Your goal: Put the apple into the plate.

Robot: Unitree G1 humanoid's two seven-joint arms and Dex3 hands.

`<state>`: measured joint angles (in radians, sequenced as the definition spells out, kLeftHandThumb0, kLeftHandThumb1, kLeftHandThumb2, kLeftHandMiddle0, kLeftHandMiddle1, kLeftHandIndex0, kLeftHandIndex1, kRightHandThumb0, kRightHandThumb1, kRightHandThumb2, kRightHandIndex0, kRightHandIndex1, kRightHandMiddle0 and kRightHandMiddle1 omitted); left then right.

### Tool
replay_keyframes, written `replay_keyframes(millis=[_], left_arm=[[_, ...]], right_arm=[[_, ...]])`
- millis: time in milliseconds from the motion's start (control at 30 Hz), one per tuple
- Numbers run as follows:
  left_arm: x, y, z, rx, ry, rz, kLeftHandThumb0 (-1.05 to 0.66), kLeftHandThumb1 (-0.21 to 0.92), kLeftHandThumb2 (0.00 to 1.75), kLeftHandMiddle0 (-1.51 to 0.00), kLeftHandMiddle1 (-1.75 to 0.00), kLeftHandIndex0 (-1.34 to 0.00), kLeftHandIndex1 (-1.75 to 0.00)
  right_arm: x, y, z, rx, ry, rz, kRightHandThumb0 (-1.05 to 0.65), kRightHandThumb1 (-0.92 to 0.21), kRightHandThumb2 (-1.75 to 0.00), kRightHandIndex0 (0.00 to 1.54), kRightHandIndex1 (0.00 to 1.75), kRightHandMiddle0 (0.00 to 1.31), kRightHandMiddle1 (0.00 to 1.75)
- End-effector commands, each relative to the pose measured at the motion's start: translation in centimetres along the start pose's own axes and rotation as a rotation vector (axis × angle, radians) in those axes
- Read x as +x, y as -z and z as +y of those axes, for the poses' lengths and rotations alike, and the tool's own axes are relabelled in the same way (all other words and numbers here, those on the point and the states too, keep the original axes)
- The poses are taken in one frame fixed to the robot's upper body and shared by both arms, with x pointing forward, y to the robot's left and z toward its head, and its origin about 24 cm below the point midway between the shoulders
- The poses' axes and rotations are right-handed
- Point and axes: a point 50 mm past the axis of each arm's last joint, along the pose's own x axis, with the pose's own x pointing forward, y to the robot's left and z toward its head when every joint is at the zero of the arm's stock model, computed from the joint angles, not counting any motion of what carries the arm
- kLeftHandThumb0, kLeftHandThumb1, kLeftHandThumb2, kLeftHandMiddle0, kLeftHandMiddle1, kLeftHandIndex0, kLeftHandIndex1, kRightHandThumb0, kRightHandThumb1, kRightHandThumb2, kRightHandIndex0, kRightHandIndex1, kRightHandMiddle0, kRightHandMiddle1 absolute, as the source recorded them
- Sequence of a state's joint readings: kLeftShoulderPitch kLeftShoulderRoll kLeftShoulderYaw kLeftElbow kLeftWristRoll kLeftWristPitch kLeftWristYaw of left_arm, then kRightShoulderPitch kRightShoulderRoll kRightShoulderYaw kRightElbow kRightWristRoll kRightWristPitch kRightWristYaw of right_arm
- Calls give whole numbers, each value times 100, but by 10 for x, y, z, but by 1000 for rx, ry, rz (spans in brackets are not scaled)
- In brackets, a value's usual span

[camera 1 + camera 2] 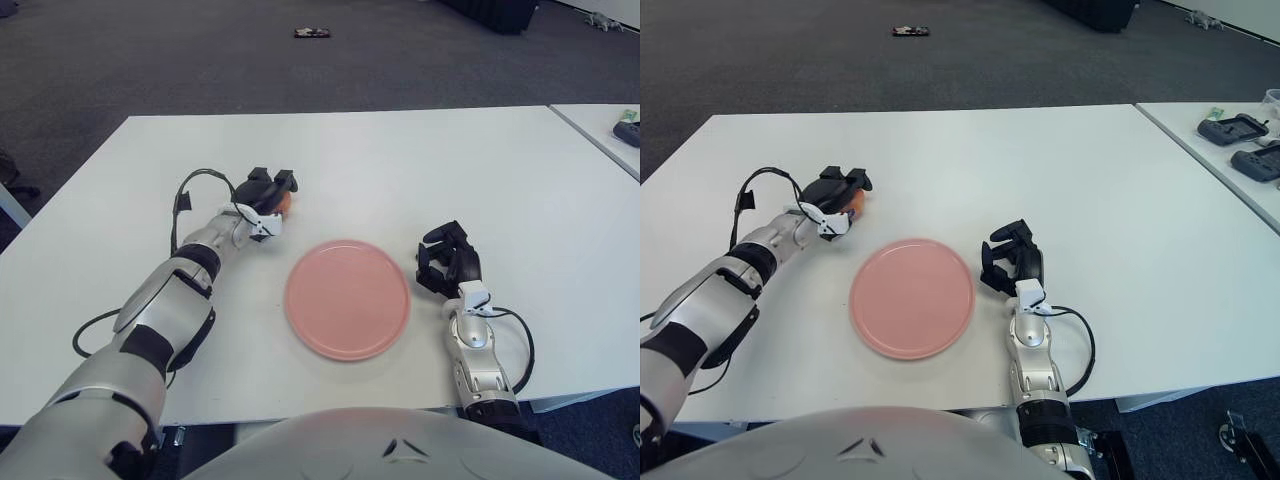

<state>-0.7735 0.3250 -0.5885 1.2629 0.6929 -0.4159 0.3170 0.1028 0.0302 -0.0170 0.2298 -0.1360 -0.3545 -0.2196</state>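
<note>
Nearest the camera, the robot's left arm runs up the left of the frame to the left hand (268, 192), whose fingers (285, 181) are curled over the apple (284, 203) on the desk (400, 160), left of centre. Only a sliver of orange shows under them. It appears to be a grasp just made, with the apple not yet lifted clear. At centre the pink plate (347, 298) lies bare. To its right the right hand (448, 262) shows idle, fingers loosely bent, holding nothing. Carrying and releasing remain.
</note>
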Motion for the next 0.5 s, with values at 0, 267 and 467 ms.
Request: replay_keyframes(millis=[0, 267, 467], left_arm=[[-12, 10, -22, -13, 84, 57, 0, -3, 166, -93, -160, -63, -175], [-12, 12, -21, -178, 78, 100, 0, -6, 170, -95, -160, -66, -175], [-12, 15, -18, -364, 117, 136, 0, -9, 173, -97, -161, -68, -175]], right_arm=[[1, -2, -3, -7, 6, -11, -40, -58, -99, 58, 149, 40, 175], [1, -2, -2, -6, 7, -16, -40, -59, -98, 59, 149, 40, 175], [1, -2, -2, -6, 5, -14, -40, -59, -99, 59, 149, 40, 175]])
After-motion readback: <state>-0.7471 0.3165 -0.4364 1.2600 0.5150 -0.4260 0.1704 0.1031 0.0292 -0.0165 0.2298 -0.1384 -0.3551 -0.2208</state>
